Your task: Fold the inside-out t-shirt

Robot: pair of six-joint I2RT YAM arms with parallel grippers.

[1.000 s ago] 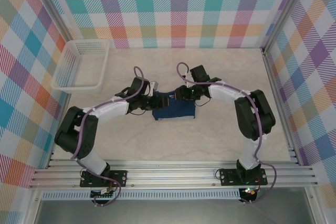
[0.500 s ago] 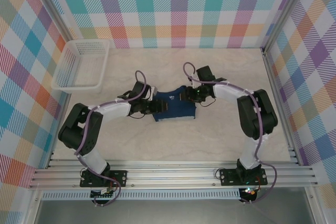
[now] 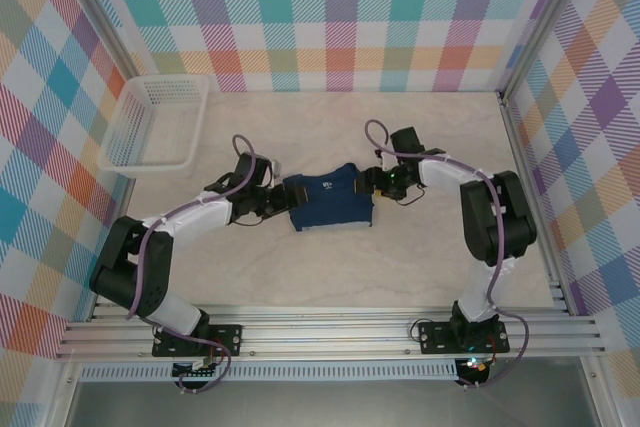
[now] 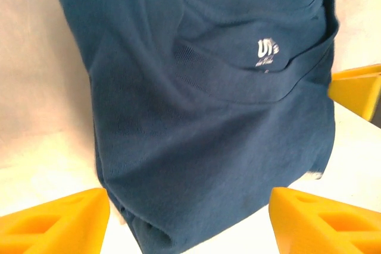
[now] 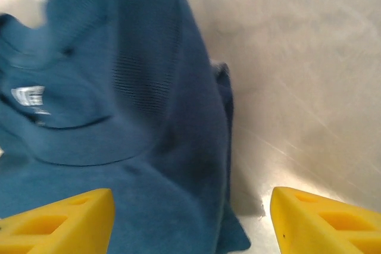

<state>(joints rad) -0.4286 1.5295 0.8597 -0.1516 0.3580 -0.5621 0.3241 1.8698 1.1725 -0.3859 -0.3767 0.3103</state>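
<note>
The inside-out t-shirt [image 3: 331, 203] lies folded into a small navy rectangle in the middle of the table, its collar and white printed label [image 4: 267, 50] facing up. My left gripper [image 3: 277, 197] sits at the shirt's left edge, open, its yellow fingers [image 4: 53, 221] wide apart with fabric [image 4: 208, 117] lying loose below them. My right gripper [image 3: 369, 183] is at the shirt's upper right corner, also open. In its wrist view the shirt's edge [image 5: 119, 135] and bare table lie between its yellow fingertips [image 5: 324, 221]. Neither gripper [image 4: 190, 224] [image 5: 190, 224] grips the cloth.
A white mesh basket [image 3: 158, 122] stands at the back left, by the checked wall. Pale marbled tabletop [image 3: 330, 277] surrounds the shirt. Metal frame rails [image 3: 330, 332] run along the near edge by the arm bases.
Both grippers have opened and pulled outward, off the shirt, the left one leftward and the right one rightward. The fold they held over the shirt now lies flat on it.
</note>
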